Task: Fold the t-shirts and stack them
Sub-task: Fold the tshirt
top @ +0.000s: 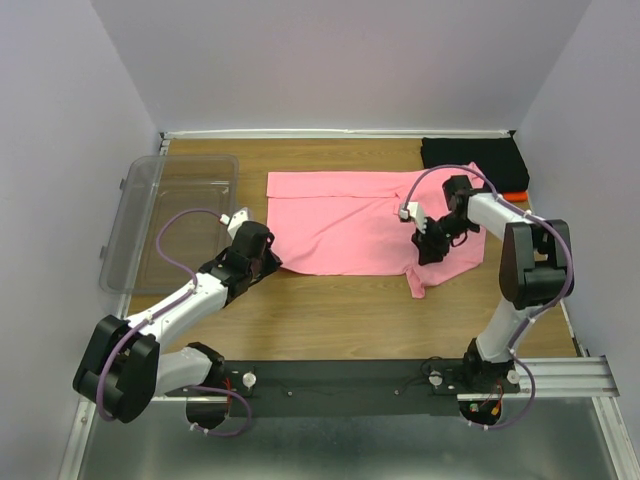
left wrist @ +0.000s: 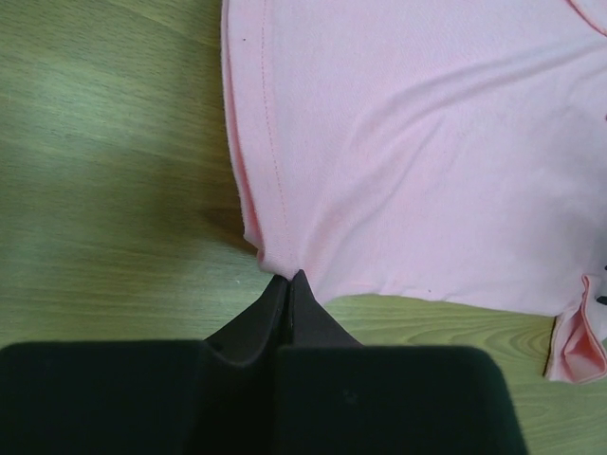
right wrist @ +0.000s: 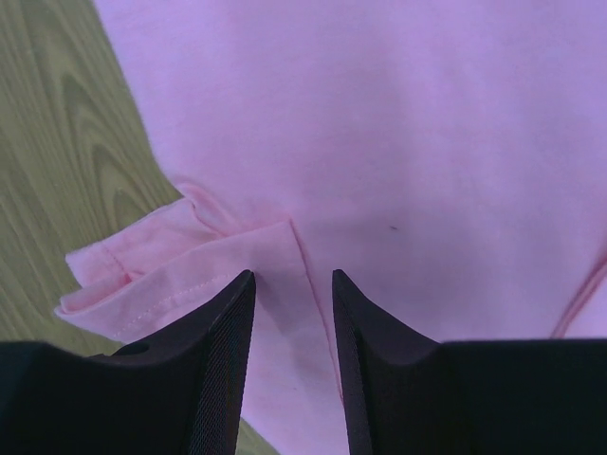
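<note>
Your pink t-shirt (top: 340, 220) lies spread across the middle of the tabletop (top: 330, 310), nearer the far edge than the near one. It looks partly folded along its length. The black t-shirt (top: 470, 160) sits already folded in the far right corner, with a sliver of the orange-red t-shirt (top: 515, 193) showing at its near right edge. The clear tub (top: 150, 200) rests along the left edge.

Your left pincer (left wrist: 288, 281) is clenched on the near left corner of the pink t-shirt, right at the stitched hem, with the cloth bunched into a small peak between the tips. Your right pincer (right wrist: 292, 284) is released, jaws spread just above the pink cloth near its near right corner. The short sleeve (right wrist: 133, 275) lies rumpled just to one side, toward the near edge.

Expect this cloth to be light, limp and quick to sag. It will likely drape and drag on the wood, and a single-layer pinch may let a lower layer slide away. I would take the right-hand hold through every layer at the seam by the sleeve. Match the left corner's height, so the edge lifts evenly and the sleeve does not flop out of the fold.
</note>
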Controlling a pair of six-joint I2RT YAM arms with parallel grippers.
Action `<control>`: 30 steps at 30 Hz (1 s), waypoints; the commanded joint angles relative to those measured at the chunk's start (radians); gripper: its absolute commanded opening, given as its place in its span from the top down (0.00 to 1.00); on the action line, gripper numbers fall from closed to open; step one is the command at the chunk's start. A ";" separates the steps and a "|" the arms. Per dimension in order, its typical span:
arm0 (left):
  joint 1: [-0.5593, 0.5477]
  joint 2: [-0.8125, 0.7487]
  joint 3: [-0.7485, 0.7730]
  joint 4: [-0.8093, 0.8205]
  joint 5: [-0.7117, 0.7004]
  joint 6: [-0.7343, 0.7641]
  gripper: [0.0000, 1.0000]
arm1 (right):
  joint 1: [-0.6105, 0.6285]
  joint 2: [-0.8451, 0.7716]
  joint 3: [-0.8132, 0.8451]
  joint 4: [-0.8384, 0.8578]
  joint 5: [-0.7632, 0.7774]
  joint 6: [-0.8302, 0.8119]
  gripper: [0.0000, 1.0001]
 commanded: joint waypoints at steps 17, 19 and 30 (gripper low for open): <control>-0.004 0.010 0.001 0.016 0.025 0.015 1.00 | 0.007 0.067 0.007 -0.125 -0.164 -0.284 0.54; -0.006 0.009 -0.001 0.015 0.023 0.016 1.00 | 0.007 0.045 0.008 -0.138 -0.174 -0.295 0.54; -0.006 0.004 -0.004 0.015 0.023 0.015 1.00 | 0.009 0.045 0.028 -0.210 -0.230 -0.338 0.55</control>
